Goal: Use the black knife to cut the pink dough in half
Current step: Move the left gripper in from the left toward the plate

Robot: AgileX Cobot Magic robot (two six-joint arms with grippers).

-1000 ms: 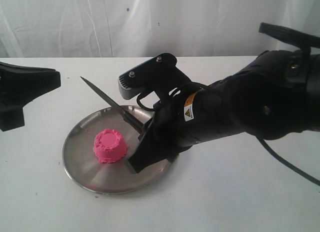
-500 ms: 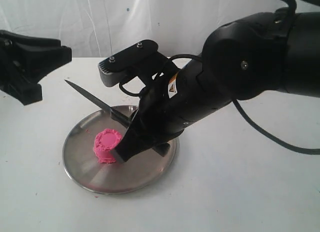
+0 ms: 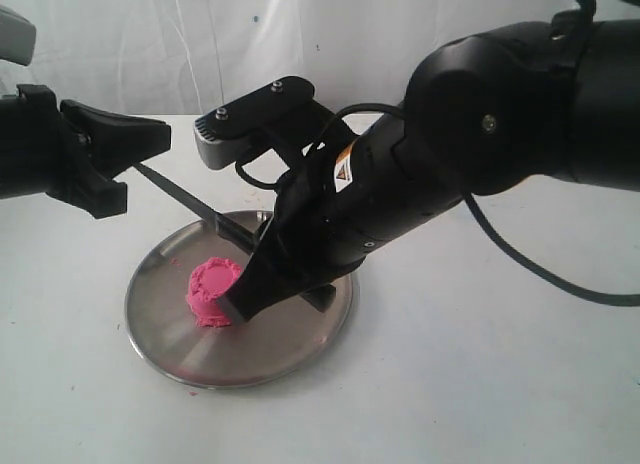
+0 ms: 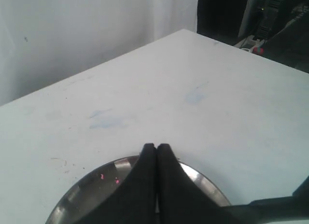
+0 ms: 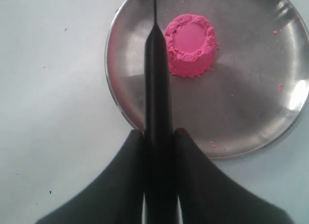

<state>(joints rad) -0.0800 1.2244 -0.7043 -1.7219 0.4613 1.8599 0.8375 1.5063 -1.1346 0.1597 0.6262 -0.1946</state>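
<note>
Right gripper (image 5: 158, 137) grips black knife (image 5: 155, 89) seemingly above whole pink dough (image 5: 190, 44)

Black knife (image 5: 157, 89) clamped between right gripper (image 5: 159, 137) fingers, blade beside whole pink dough (image 5: 190, 44) on steel plate (image 5: 251, 103).

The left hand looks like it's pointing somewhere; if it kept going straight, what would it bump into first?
Probably the black knife. In the exterior view the left hand, closed and empty, points toward the blade held by the right hand. Depth is unclear, so it might pass behind it.
</note>
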